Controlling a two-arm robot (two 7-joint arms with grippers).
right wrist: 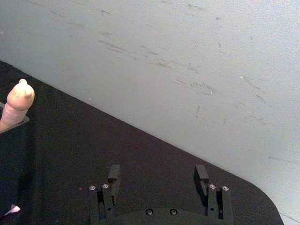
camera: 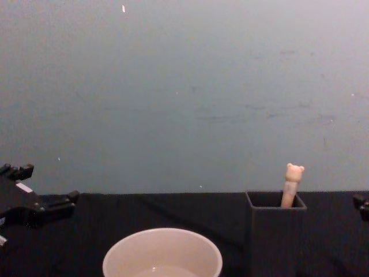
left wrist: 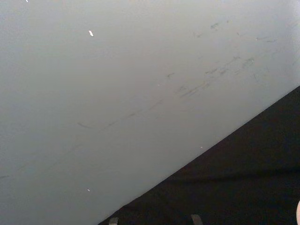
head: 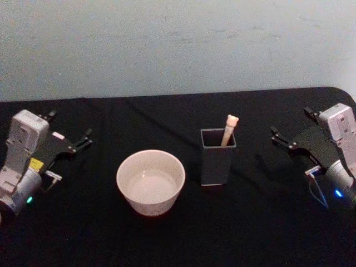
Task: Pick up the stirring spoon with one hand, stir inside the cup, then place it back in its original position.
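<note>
The stirring spoon (head: 228, 130) stands handle-up in a dark grey square holder (head: 217, 158) right of centre; only its beige handle and bear head (camera: 293, 180) show, its bowl is hidden inside. The cream-white cup (head: 150, 182) sits just left of the holder and looks empty. My left gripper (head: 69, 128) rests open at the table's left side, well apart from the cup. At the right side my right gripper (head: 292, 123) is open too, a short way from the holder. The right wrist view shows its spread fingers (right wrist: 114, 173) and the spoon (right wrist: 18, 102) off to one side.
A black cloth (head: 178, 233) covers the table, whose far edge meets a plain grey wall (head: 178, 44). The far right corner of the table (right wrist: 262, 197) is rounded. Bare cloth lies between each gripper and the two objects.
</note>
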